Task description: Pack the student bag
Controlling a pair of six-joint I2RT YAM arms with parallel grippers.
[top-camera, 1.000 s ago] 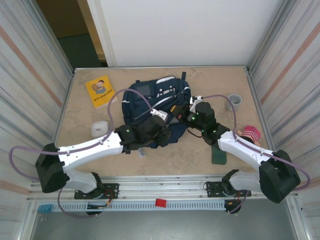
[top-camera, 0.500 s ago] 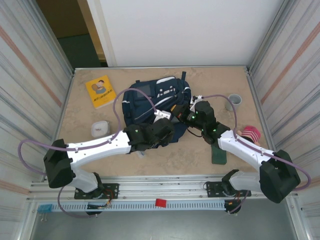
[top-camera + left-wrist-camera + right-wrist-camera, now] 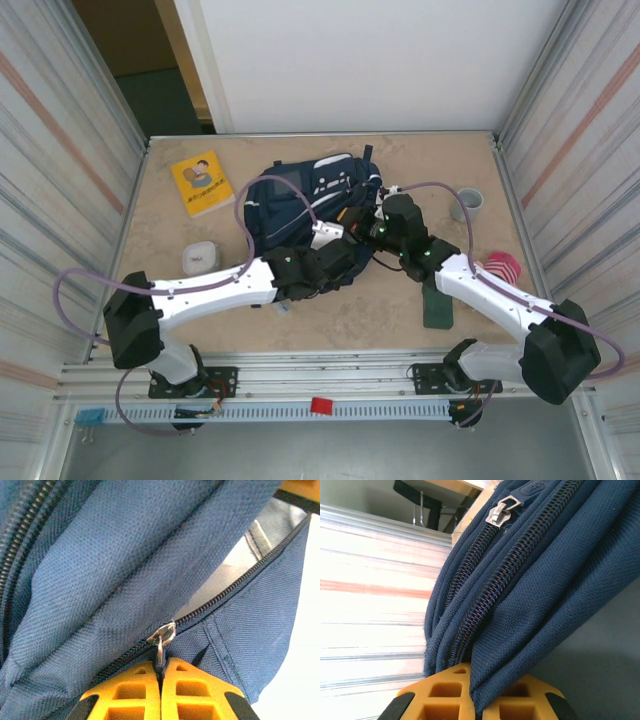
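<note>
Noted large navy blue fabric student bag (image 3: 300, 195) flat on beige tabletop (image 3: 370, 315); found left gripper (image 3: 161, 669) at bag's near edge, yellow fingers pressed together, pinching small silver zipper pull (image 3: 161, 642); found right gripper (image 3: 476, 685) at bag's right side, clamped on a fold of its navy fabric; logged yellow booklet (image 3: 201, 182) left of bag, grey cup (image 3: 467, 203) right of it.

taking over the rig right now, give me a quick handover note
Left gripper: shut on the zipper pull of the student bag.
Right gripper: shut on a fold of the bag's fabric.
Bag lies mid-table, zipper partly open, grey lining showing.
Not packed: yellow book, green pencil case, grey cup, all on the table.
Left to do: open wider, load them, zip up.
</note>
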